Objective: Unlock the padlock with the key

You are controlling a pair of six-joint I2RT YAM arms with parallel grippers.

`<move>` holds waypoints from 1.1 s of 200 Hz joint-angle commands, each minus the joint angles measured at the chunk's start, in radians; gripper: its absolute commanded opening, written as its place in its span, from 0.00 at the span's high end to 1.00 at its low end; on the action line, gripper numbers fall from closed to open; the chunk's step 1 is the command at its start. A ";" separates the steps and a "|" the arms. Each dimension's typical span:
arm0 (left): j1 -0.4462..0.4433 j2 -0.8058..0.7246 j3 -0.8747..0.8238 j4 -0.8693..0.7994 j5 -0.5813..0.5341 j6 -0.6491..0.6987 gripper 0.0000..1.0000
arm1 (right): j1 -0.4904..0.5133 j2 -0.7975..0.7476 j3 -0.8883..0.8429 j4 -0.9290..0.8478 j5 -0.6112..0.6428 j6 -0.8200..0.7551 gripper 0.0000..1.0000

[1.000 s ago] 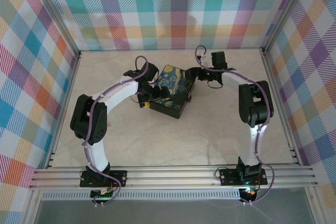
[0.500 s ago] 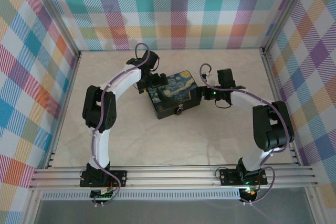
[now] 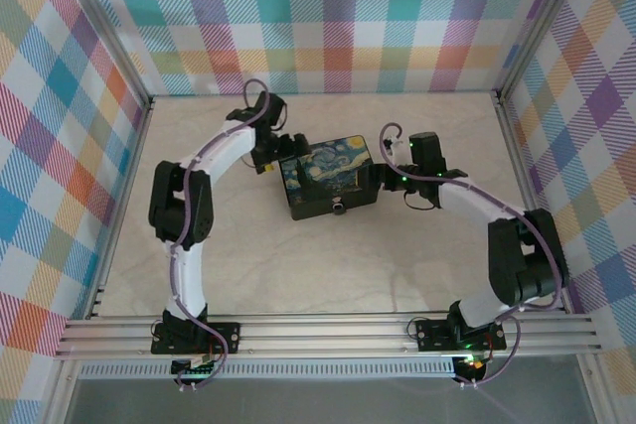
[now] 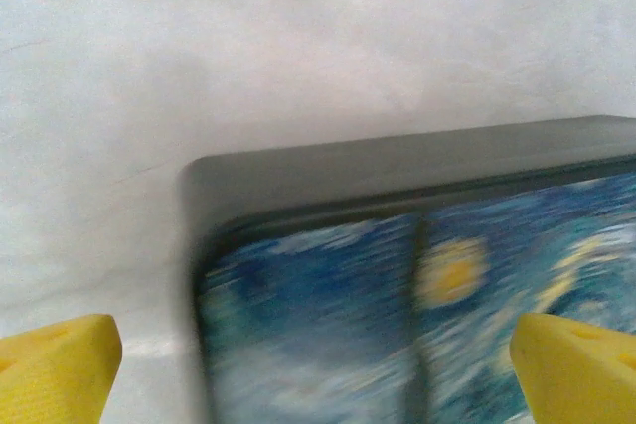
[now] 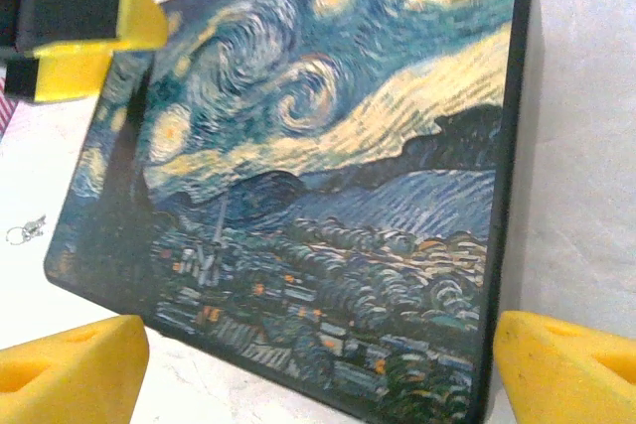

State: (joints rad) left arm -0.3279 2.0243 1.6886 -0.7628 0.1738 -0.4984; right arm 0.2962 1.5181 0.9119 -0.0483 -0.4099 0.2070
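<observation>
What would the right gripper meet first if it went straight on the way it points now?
Most likely the box with the painted lid. It lies ahead of the right gripper, between its open jaws; whether they would straddle or strike it is unclear.

- Top view: bright, even light from overhead; only a faint soft shadow at the near side of the box [image 3: 328, 184] on the pale surface [image 3: 298, 265].
- Left wrist view: heavy blur, painted lid smeared, surface washed out.
- Right wrist view: lid painting crisp, evenly lit.
</observation>
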 commanded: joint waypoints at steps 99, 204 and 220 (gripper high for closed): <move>0.589 -0.474 -0.581 -0.203 -0.022 -0.003 0.29 | 0.157 -0.118 -0.059 -0.110 0.227 0.121 0.31; 0.543 -0.445 -0.713 -0.135 -0.094 -0.033 0.55 | 0.166 -0.119 -0.011 -0.121 0.177 0.094 0.38; 0.540 -0.440 -0.713 -0.142 -0.125 -0.015 0.56 | 0.166 -0.125 -0.015 -0.114 0.169 0.100 0.39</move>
State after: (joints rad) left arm 0.2230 1.5661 0.9932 -0.8986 0.1047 -0.5323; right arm 0.4606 1.4166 0.8696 -0.1596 -0.2142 0.3031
